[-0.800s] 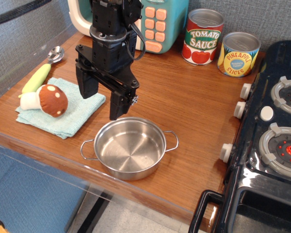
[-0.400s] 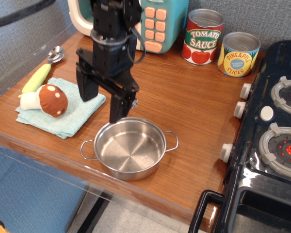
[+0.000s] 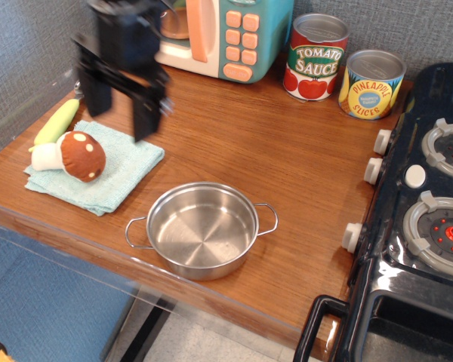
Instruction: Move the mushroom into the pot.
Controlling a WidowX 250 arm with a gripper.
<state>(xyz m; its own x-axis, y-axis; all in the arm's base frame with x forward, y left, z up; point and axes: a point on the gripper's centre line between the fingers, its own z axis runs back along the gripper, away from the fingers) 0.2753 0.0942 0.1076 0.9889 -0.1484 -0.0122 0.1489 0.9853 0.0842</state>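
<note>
The mushroom (image 3: pixel 72 156), brown-capped with pale spots and a white stem, lies on its side on a light blue cloth (image 3: pixel 98 170) at the left of the wooden counter. The pot (image 3: pixel 202 229), shiny steel with two wire loop handles, stands with nothing in it near the counter's front edge. My black gripper (image 3: pixel 121 107) hangs open in the air above and slightly behind the mushroom, blurred by motion, with nothing between its fingers.
A spoon with a yellow-green handle lies behind the cloth, its head partly hidden behind the arm. A toy microwave (image 3: pixel 226 34), a tomato sauce can (image 3: pixel 315 56) and a pineapple can (image 3: pixel 371 84) line the back. A black toy stove (image 3: pixel 423 204) fills the right side.
The gripper has swung left and up, from just behind the pot's rim to above the cloth near the mushroom. It has stayed open. The mushroom and pot have not moved.
</note>
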